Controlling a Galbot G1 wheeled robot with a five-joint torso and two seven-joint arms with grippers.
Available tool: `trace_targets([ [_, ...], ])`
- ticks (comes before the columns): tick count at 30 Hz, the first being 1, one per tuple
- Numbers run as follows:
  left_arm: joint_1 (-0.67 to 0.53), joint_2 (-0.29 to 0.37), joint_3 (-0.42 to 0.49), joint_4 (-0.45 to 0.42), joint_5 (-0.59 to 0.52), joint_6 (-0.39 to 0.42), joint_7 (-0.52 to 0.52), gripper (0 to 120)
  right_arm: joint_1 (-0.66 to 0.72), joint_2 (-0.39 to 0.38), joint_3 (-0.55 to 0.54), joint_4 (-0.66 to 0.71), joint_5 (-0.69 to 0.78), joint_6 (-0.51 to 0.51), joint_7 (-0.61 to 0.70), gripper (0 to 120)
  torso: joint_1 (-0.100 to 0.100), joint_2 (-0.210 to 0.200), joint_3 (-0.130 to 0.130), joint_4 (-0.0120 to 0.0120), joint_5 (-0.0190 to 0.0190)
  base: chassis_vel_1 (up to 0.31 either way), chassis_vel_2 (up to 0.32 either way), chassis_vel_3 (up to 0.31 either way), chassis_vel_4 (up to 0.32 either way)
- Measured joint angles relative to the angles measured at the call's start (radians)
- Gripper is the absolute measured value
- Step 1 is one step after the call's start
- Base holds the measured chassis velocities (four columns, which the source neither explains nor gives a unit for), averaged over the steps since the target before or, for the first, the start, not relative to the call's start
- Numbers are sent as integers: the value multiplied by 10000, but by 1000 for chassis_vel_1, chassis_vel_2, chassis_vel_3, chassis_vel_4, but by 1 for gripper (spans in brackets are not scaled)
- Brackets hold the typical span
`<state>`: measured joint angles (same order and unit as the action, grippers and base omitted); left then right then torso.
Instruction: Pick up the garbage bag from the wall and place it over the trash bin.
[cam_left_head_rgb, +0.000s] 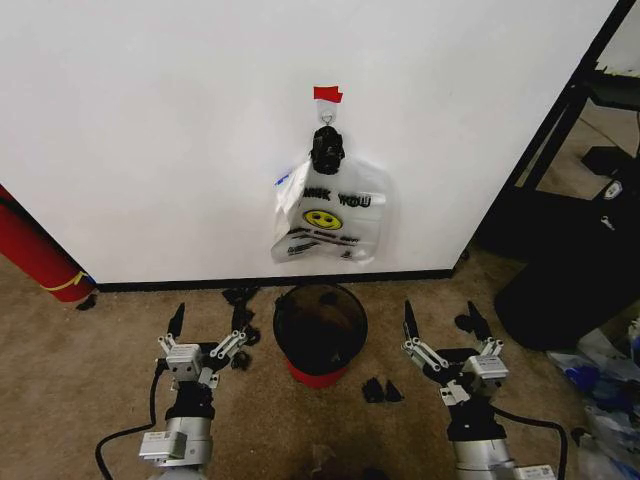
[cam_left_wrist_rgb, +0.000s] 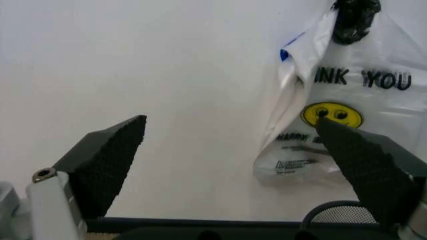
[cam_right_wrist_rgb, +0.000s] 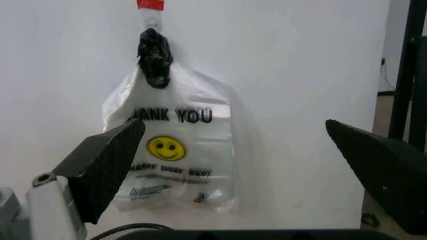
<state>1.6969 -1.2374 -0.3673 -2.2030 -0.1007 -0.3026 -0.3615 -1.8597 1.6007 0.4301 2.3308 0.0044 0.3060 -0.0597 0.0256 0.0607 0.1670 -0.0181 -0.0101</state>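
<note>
The garbage bag (cam_left_head_rgb: 330, 215), translucent white with "THANK YOU" print and a yellow smiley, hangs by a black knot from a small hook (cam_left_head_rgb: 327, 116) under red tape on the white wall (cam_left_head_rgb: 150, 130). Directly below it the round black trash bin (cam_left_head_rgb: 320, 325) with a red base stands on the carpet. My left gripper (cam_left_head_rgb: 208, 322) is open, raised and left of the bin. My right gripper (cam_left_head_rgb: 442, 322) is open, raised and right of the bin. Both point toward the wall with nothing between their fingers. The wrist views show the bag (cam_left_wrist_rgb: 353, 115) (cam_right_wrist_rgb: 180, 150) ahead of each open gripper (cam_left_wrist_rgb: 230, 121) (cam_right_wrist_rgb: 233, 125).
A red roll (cam_left_head_rgb: 35, 250) leans at the far left by the black baseboard (cam_left_head_rgb: 200, 284). A black rack (cam_left_head_rgb: 575, 110) and a big black bag (cam_left_head_rgb: 570, 270) stand at the right. Small black scraps (cam_left_head_rgb: 380, 390) lie on the carpet beside the bin.
</note>
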Motion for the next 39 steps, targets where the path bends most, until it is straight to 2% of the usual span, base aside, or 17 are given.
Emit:
trace_targets([
  [10, 218, -172, -53, -26, 62, -473, 121, 100, 257, -234, -186, -236, 318, 27, -6, 100, 0, 0, 0, 0, 0, 0, 0, 0, 0],
  [15, 185, -416, -86, 152, 67, -541, 103, 100, 685, -710, -165, -621, 771, 33, -262, 100, 0, 0, 0, 0, 0, 0, 0, 0, 0],
  [18, 374, -506, -85, 170, 261, -621, 58, 100, 1361, -1313, -198, -1245, 1556, 32, -513, 100, 0, 0, 0, 0, 1, 0, 0, 0, 0],
  [24, 579, -530, -257, 59, 754, -879, 62, 100, 3413, -2939, -401, -2211, 3302, -394, -758, 100, 0, 0, 1, 3, 5, 0, 0, 0, 0],
  [28, 727, -876, -331, -185, 956, -882, 115, 100, 4872, -3686, -1132, -2764, 4777, -905, -1038, 100, 0, 0, 1, -1, 2, 0, 0, 0, 0],
  [29, 727, -876, -331, -185, 956, -882, 115, 100, 4872, -3686, -1132, -2764, 4777, -905, -1038, 100, 0, 0, 1, -1, 2, 0, 0, 0, 0],
  [33, 877, -1156, -391, -304, 1341, -971, 211, 100, 7287, -4086, -2271, -4273, 6175, -1204, -1261, 100, 0, 0, 2, 2, 2, 0, 0, 0, 0],
  [34, 877, -1156, -391, -304, 1341, -971, 211, 100, 7287, -4086, -2271, -4273, 6175, -1204, -1261, 100, 0, 0, 2, 2, 2, 0, 0, 0, 0],
  [36, 861, -1391, -569, -404, 1514, -1008, 247, 100, 8570, -4098, -2921, -5320, 6796, -1280, -1421, 100, 1, -1, 2, 5, 1, 0, 0, 0, 0],
  [39, 901, -1772, -685, -656, 1573, -1025, 259, 100, 9717, -3877, -3433, -6405, 7039, -1272, -1624, 100, 1, -1, 3, 0, 2, 0, 0, 0, 0],
])
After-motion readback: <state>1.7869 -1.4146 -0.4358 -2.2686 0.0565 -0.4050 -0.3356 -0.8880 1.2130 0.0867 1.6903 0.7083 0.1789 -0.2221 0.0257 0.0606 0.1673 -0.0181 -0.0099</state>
